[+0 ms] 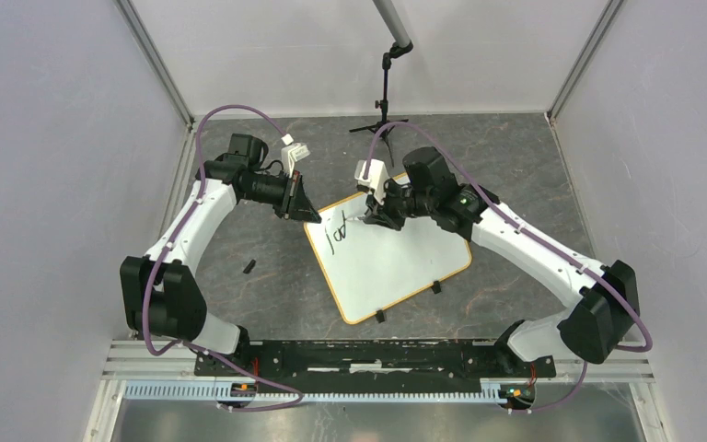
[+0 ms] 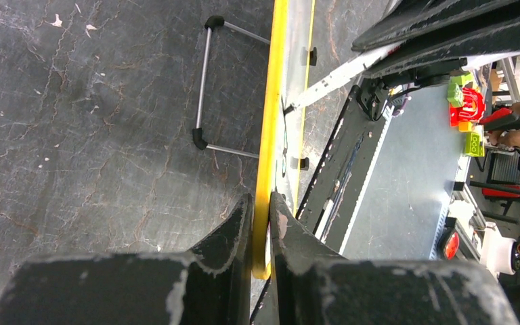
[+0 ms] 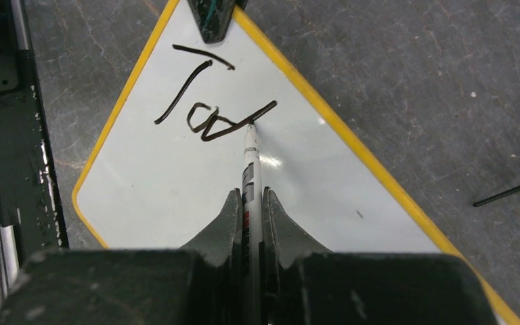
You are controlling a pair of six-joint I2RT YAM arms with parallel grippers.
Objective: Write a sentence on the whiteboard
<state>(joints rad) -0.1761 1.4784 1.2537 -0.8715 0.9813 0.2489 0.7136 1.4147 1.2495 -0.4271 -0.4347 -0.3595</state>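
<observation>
The whiteboard [image 1: 391, 267], white with a yellow rim [image 3: 352, 145], stands skewed and tilted on the dark table. Black script reading "Tod" [image 3: 206, 101] is the sentence's start, near the board's far left corner [image 1: 336, 232]. My right gripper [image 3: 250, 196] is shut on a white marker [image 3: 252, 162] whose tip touches the board at the end of the last stroke. My left gripper [image 2: 261, 203] is shut on the whiteboard's yellow rim [image 2: 269, 122] at its far corner [image 1: 308, 214], one finger on each face.
A small black tripod stand [image 1: 382, 110] stands at the back of the table. A small black piece, maybe the marker's cap [image 1: 249, 267], lies left of the board. Two black clip feet [image 1: 435, 286] sit on the board's near edge. Grey walls enclose the table.
</observation>
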